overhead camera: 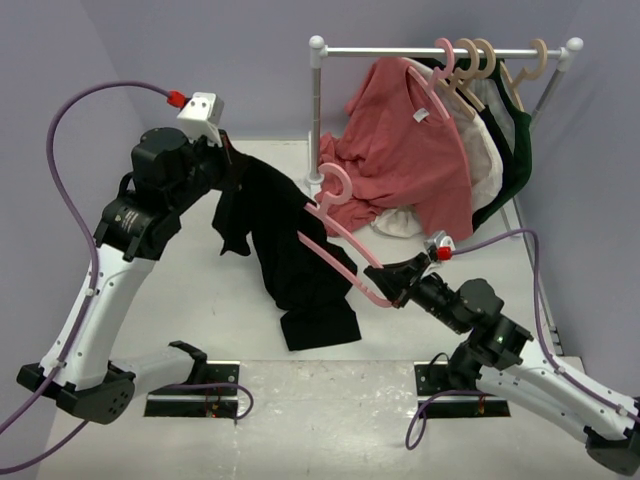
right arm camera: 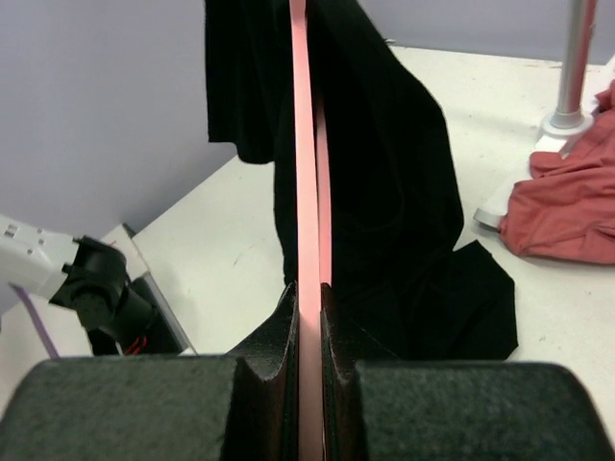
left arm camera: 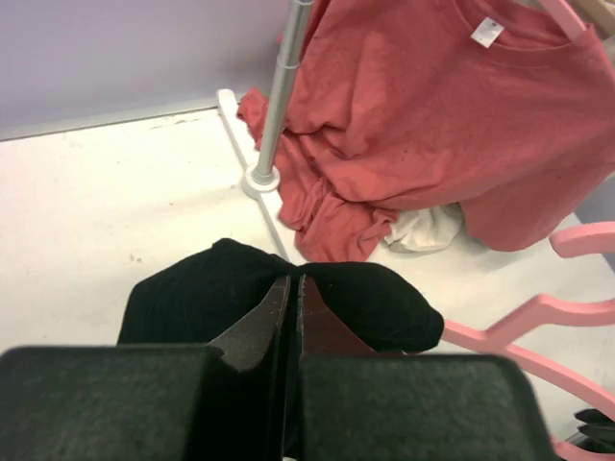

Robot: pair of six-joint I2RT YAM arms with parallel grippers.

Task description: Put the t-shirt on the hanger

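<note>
Wrist views: left claw (left arm camera: 291, 288) clenched on t-shirt (left arm camera: 183, 293), right claw (right arm camera: 309, 300) clamping hanger (right arm camera: 305, 144) edge-on; whole frame seen only overhead.

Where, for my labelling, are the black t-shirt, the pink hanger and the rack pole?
t-shirt (overhead camera: 290, 270), top external view, mid hanging cloth.
hanger (right arm camera: 306, 144), right wrist view, its straight bar.
rack pole (left arm camera: 282, 86), left wrist view, mid shaft.

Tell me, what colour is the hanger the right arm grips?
Pink. The hanger shows best in the right wrist view, clamped in the right gripper.

Lavender walls (overhead camera: 200, 60) enclose a white table (overhead camera: 200, 300) with a clothes rack (overhead camera: 440, 50).
</note>
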